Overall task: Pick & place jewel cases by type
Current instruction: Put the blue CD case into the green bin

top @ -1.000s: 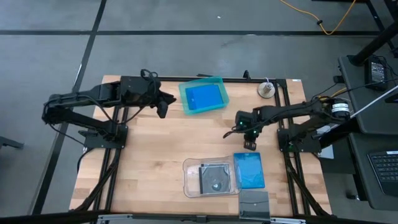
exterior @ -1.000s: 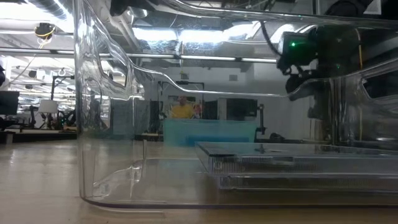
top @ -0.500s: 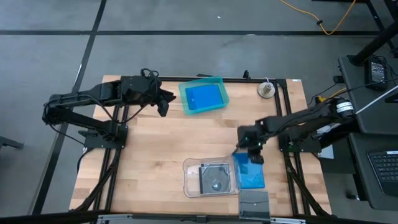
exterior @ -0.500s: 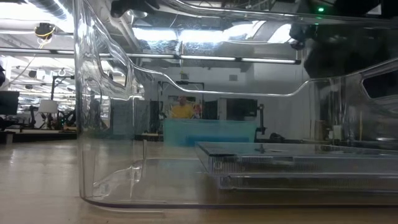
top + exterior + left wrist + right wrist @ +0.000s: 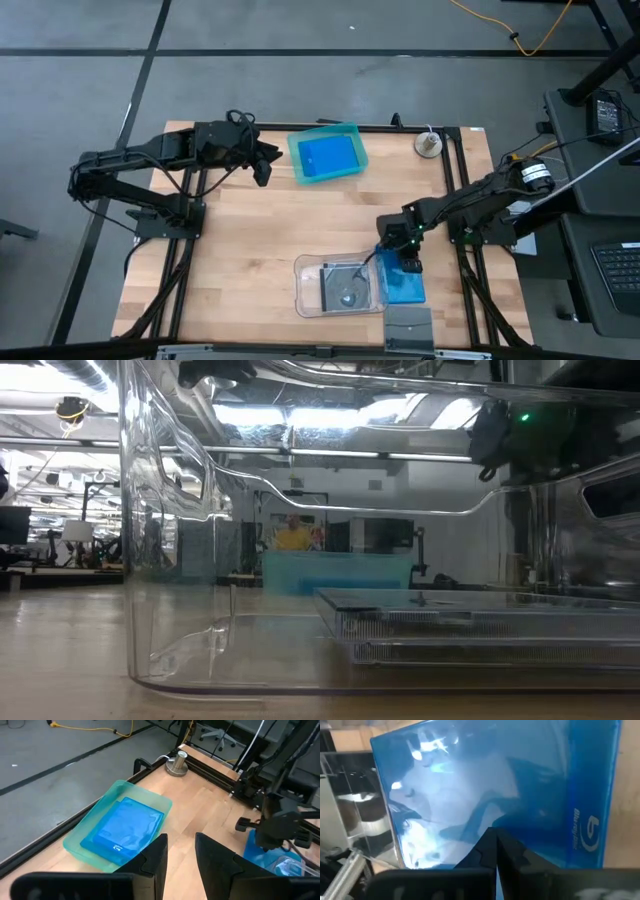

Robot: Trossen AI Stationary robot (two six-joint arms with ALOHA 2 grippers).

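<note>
A blue jewel case (image 5: 405, 287) lies flat on the table near the front edge, just right of the clear tray (image 5: 300, 290). The tray holds dark grey jewel cases (image 5: 345, 288), which the low view shows as a flat stack (image 5: 480, 625). Another blue jewel case (image 5: 328, 155) lies in the teal tray (image 5: 296, 150) at the far edge. My right gripper (image 5: 403, 262) is shut and points down at the far part of the near blue case (image 5: 470, 780). My left gripper (image 5: 262, 172) hangs open and empty left of the teal tray (image 5: 85, 845). My right gripper (image 5: 495, 837) points its shut fingers steeply down at the blue case's top face (image 5: 485, 815), toward the case's far end. I cannot tell whether the fingertips touch the face or hang just above it. The case lies flat on the table.
A round metal weight (image 5: 430, 143) stands at the far right corner. A grey jewel case sits at the front edge below the blue case. Bare wood lies between the two trays. A person in yellow (image 5: 293, 538) shows far behind the table.
My right gripper has gone from the middle right of the table toward the near edge and down, tipping more steeply downward. It stays shut and now stands over the blue case beside the clear tray. The cases and trays have not moved.
</note>
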